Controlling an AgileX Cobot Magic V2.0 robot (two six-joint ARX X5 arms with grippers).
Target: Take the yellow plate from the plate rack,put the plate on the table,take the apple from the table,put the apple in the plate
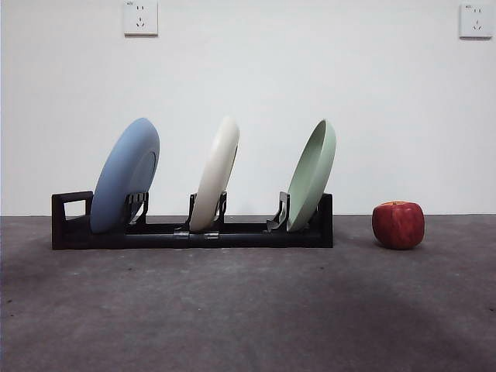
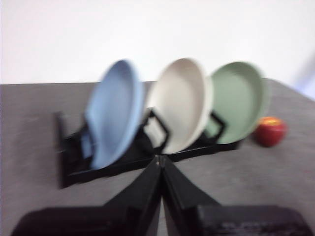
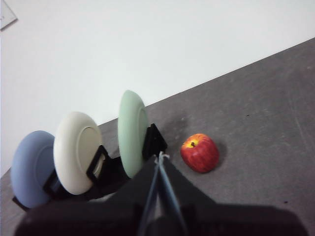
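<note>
- While both arms wait out of the front view, the plate rack [image 1: 194, 232] stands on the table [image 1: 248, 310] with three plates upright in its slots, all leaning the same way.
- The yellow plate [image 1: 216, 173] occupies the middle slot, between the light blue plate [image 1: 124, 176] at the rack's handle end and the pale green plate [image 1: 313, 173] at the other end.
- The apple [image 1: 398, 225] rests on the table just beyond the green-plate end of the rack, apart from it, stem dimple up.
- Left gripper [image 2: 160, 160]: jaws pressed together, holding nothing; this view is blurred, so finer detail is uncertain.
- Right gripper [image 3: 160, 156]: jaws likewise together, clear of the apple and rack.
- Two wall sockets [image 1: 140, 18] sit high on the white wall.
</note>
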